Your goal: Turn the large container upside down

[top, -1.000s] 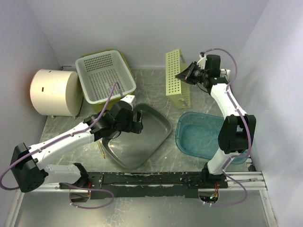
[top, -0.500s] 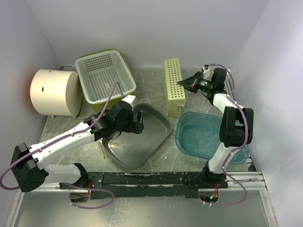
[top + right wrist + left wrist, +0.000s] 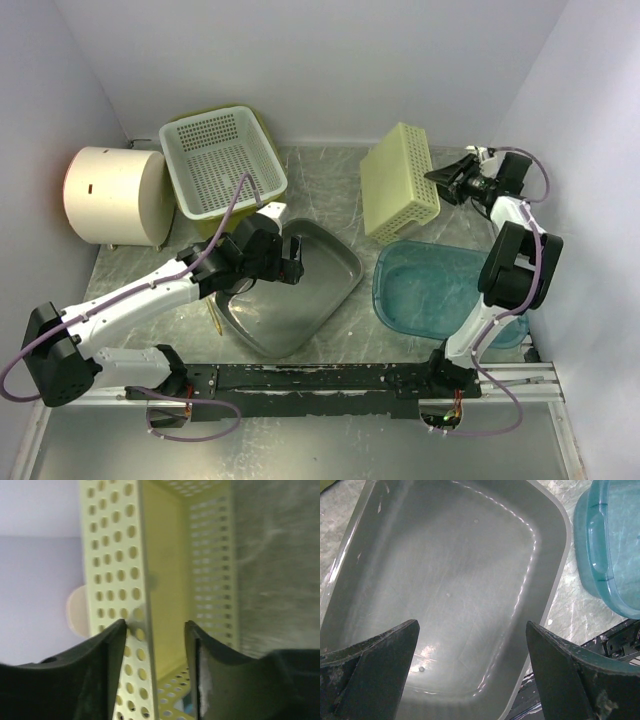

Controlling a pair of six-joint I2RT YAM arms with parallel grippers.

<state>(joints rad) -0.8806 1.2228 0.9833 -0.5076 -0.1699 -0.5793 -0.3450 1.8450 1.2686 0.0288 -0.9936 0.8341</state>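
Observation:
The large container is a pale yellow perforated basket (image 3: 400, 182) at the back right, tilted over with its mouth toward my right gripper (image 3: 447, 178). Its lower edge lies near the far rim of the teal tub (image 3: 435, 292). In the right wrist view the basket's (image 3: 112, 555) side wall runs between the parted fingers of my right gripper (image 3: 155, 625). The left finger touches the wall's outside and the right finger stands off it inside. My left gripper (image 3: 290, 258) hangs wide open over the grey metal tray (image 3: 460, 565), holding nothing.
A white perforated basket (image 3: 222, 160) sits on an olive bin at the back left, beside a cream cylinder (image 3: 115, 195). The grey tray (image 3: 300, 290) lies at the centre front. Walls close in on the left, back and right.
The yellow basket, standing on edge before, has tipped over to the right. My right gripper has swung right with it and its jaws have parted. The left arm is unmoved.

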